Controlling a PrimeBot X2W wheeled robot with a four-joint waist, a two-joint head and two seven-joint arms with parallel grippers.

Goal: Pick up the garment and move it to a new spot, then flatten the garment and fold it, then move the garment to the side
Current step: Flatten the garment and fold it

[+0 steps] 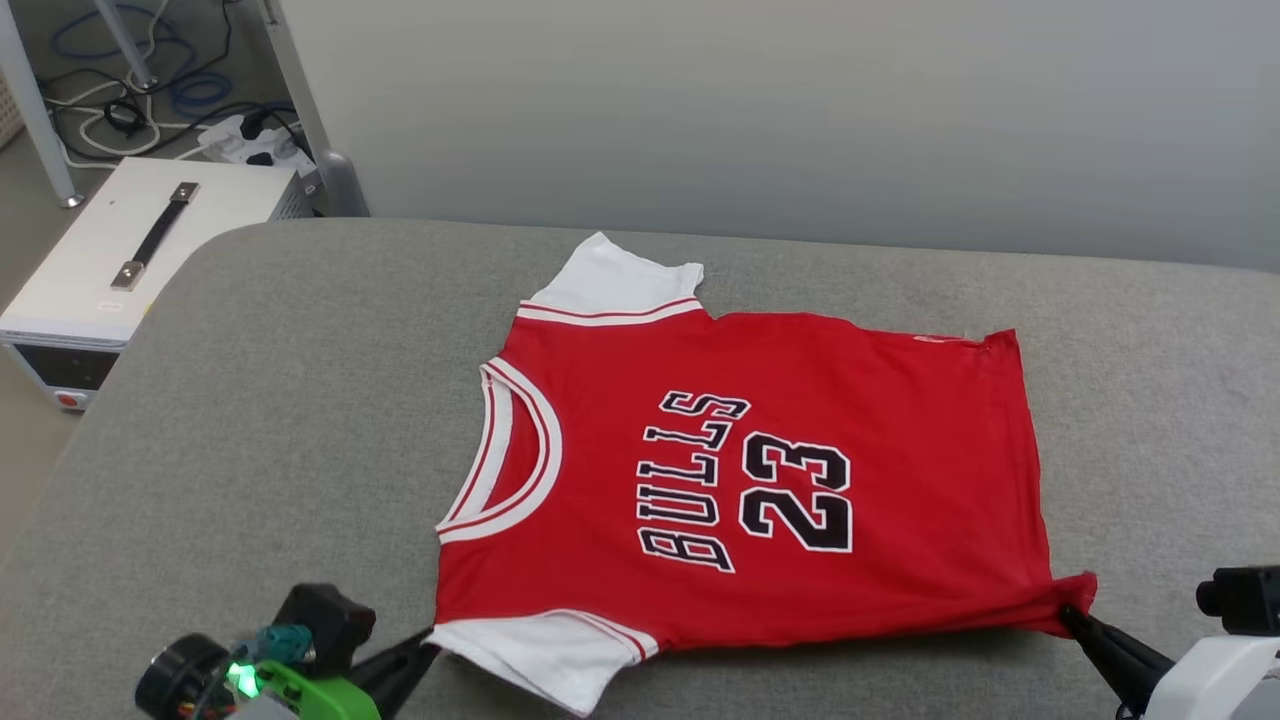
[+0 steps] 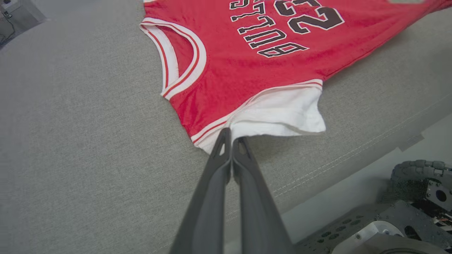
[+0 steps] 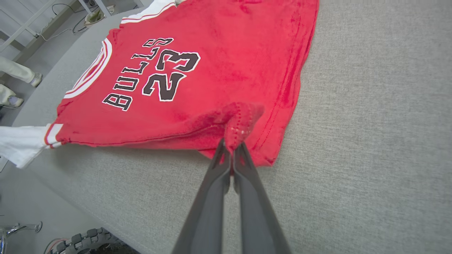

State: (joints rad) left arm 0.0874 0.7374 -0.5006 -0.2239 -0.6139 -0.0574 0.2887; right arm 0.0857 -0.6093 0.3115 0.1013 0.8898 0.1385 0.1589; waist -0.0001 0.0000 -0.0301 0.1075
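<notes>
The garment [image 1: 760,470], a red jersey with white sleeves and black "BULLS 23" lettering, lies spread face up on the grey table [image 1: 300,400], collar toward the left. My left gripper [image 1: 428,637] is shut on the near white sleeve's edge [image 2: 279,113], fingertips [image 2: 231,135] pinching the fabric. My right gripper [image 1: 1068,612] is shut on the garment's near hem corner [image 3: 243,120], which bunches up slightly above the table. The far sleeve [image 1: 615,280] lies flat.
A white box with a black handle [image 1: 130,250] stands off the table's far left, with cables [image 1: 150,100] on the floor behind it. A person's feet [image 3: 14,84] show at the left in the right wrist view. The table's near edge [image 2: 353,151] is close in front of the near sleeve.
</notes>
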